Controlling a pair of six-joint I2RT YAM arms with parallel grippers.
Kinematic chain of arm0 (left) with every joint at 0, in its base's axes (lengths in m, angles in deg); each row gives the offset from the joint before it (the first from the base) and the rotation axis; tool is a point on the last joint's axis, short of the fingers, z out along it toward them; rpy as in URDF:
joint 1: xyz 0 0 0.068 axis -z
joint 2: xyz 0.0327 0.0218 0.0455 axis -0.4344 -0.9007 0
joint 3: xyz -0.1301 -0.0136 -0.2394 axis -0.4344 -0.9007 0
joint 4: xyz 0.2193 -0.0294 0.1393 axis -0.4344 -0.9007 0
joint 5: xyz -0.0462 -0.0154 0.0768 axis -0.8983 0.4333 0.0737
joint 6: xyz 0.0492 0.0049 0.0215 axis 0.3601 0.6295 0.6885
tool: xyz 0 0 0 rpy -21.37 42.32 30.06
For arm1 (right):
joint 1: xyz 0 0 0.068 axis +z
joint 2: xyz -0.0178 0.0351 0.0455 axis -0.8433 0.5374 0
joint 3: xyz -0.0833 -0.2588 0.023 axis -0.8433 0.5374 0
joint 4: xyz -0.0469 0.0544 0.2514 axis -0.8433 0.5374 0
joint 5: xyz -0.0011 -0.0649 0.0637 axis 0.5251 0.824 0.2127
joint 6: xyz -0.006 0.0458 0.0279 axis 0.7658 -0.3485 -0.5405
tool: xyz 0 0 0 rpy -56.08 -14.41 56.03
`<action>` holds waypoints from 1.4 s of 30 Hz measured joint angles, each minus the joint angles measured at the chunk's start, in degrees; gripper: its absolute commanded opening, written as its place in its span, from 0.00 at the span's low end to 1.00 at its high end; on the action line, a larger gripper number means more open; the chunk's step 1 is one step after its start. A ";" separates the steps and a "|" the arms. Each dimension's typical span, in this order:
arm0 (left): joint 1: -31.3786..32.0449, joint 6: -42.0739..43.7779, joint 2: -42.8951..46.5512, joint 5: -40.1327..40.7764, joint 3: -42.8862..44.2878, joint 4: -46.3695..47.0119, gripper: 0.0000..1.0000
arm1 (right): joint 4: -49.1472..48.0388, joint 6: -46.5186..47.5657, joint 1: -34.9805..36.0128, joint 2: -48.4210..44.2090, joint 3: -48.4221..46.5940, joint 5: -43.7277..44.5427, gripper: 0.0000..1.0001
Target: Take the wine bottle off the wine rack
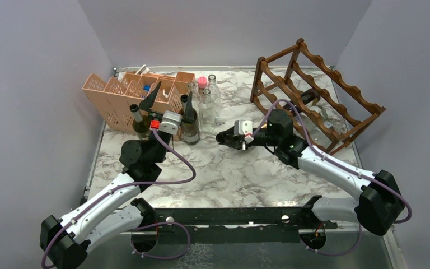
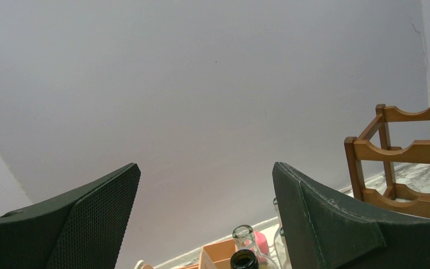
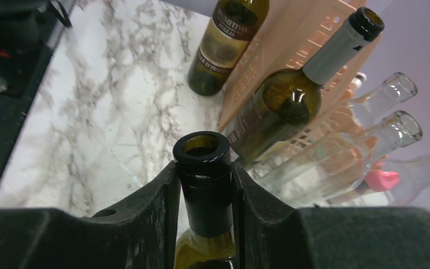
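The right gripper (image 3: 204,174) is clamped on the wine bottle's (image 3: 204,202) neck, mid-frame in the top view, left of the wine rack (image 1: 341,77) and apart from it. The left gripper's (image 2: 207,218) fingers stand wide apart, empty.

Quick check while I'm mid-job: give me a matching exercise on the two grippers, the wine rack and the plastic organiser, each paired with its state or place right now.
Things:
1. left gripper
2. right gripper
3. wine rack
4. peach-pink organiser

States or places:
A. shut on the neck of a wine bottle
B. open, holding nothing, pointing up
C. back right of the table
D. back left of the table

Pairs: 1-B, 2-A, 3-C, 4-D
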 measured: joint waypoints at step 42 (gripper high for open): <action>-1.97 0.61 -0.02 0.00 -0.76 0.85 0.94 | -53.13 -39.10 0.00 27.89 -7.78 11.58 0.01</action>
